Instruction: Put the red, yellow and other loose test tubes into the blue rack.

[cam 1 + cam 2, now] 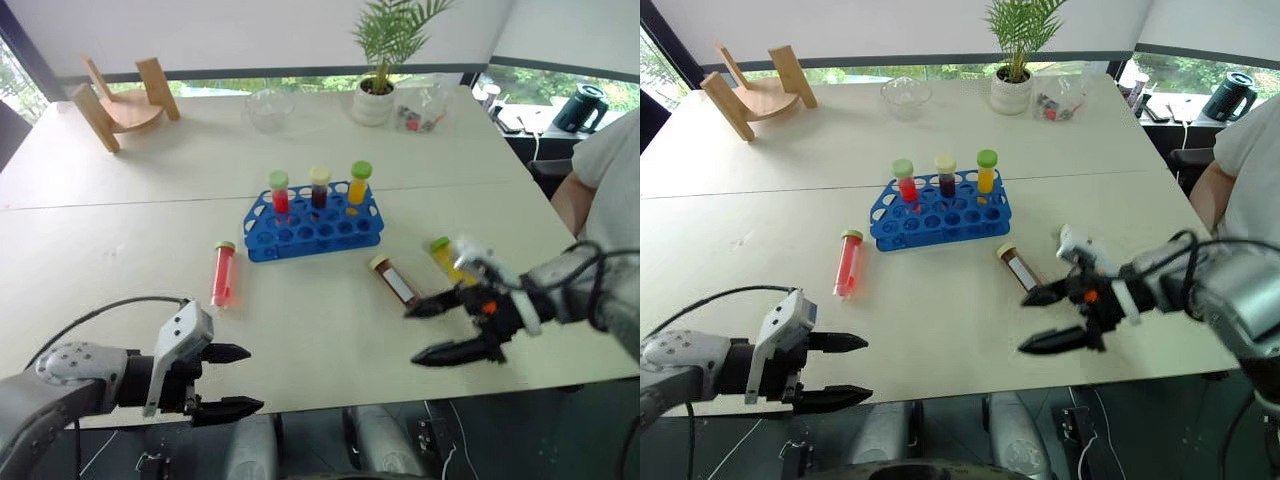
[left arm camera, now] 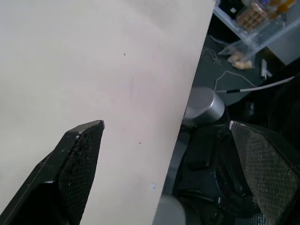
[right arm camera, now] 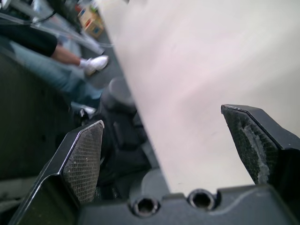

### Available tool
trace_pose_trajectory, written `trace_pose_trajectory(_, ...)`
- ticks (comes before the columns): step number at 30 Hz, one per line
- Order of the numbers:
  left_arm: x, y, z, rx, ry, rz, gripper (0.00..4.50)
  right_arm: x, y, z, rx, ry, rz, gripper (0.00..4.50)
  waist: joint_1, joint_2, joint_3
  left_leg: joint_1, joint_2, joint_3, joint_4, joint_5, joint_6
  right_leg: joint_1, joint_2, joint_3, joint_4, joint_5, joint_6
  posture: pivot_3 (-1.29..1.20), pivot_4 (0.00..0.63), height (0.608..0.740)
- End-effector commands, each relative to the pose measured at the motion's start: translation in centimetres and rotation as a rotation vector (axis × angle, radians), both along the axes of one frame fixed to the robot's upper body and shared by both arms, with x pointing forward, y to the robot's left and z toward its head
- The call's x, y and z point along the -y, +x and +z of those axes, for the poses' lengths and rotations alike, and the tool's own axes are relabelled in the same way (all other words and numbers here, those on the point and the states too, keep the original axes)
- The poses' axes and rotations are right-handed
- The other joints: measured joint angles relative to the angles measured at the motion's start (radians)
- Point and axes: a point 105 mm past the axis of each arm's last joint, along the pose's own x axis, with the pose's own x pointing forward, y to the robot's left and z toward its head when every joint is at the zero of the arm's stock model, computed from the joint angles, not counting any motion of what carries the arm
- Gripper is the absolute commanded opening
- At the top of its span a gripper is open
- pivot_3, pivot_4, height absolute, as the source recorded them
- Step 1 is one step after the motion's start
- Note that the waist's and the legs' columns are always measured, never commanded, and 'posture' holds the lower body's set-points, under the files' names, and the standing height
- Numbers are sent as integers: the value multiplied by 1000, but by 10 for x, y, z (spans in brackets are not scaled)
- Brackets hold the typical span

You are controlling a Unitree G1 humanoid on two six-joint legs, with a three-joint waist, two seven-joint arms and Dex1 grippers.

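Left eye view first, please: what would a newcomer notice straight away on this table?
The blue rack at the table's middle, with three capped tubes standing in its back row. Three loose tubes lie in front of it: a red tube toward the left, a brown tube and a yellow tube toward the right. Both claws hover open at the near edge, left claw, right claw.

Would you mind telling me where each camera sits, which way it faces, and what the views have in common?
Left eye view: on the head, looking forward and down at the table, blue rack, loose tubes; both arms show.
Right eye view: beside it, same scene, slightly offset.
Left wrist view: along the open left gripper, over the table's near edge.
Right wrist view: along the open right gripper, over the table edge; a person's leg beyond.
Shared: the pale tabletop.
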Motion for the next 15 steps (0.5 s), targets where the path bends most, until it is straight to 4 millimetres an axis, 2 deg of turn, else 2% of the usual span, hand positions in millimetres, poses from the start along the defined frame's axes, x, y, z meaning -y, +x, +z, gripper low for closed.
trace_pose_trajectory(1,-7,18,33,135,25,-48,4436,8,22,47,94,44,-64,4446,0,0,0,0,0,0,0,0,0,0,0,0,0,0,0,0,150,740)
trace_pose_trajectory(2,-8,23,42,167,32,-61,4436,10,33,55,122,42,-94,4446,1,0,0,0,0,0,0,0,0,0,0,0,0,0,0,0,150,740)
trace_pose_trajectory(4,-13,34,63,250,61,-86,4436,22,69,61,209,-59,-214,4446,-1,0,0,-1,0,1,0,0,0,-1,0,0,-1,0,0,0,150,740)
trace_pose_trajectory(7,-19,43,81,326,96,-114,4436,46,111,51,226,-265,-382,4446,-6,0,0,-2,0,3,-3,0,0,-4,0,1,-2,0,0,0,150,740)
trace_pose_trajectory(11,-20,49,96,401,124,-162,4436,60,136,25,99,-431,-485,4446,-5,1,1,-3,0,5,-6,0,0,-7,0,2,-1,2,4,0,150,740)
trace_pose_trajectory(15,-18,52,100,449,129,-167,4436,68,144,-2,-12,-552,-511,4446,-4,3,2,-6,0,4,-7,-1,1,-11,0,2,0,2,4,0,150,740)
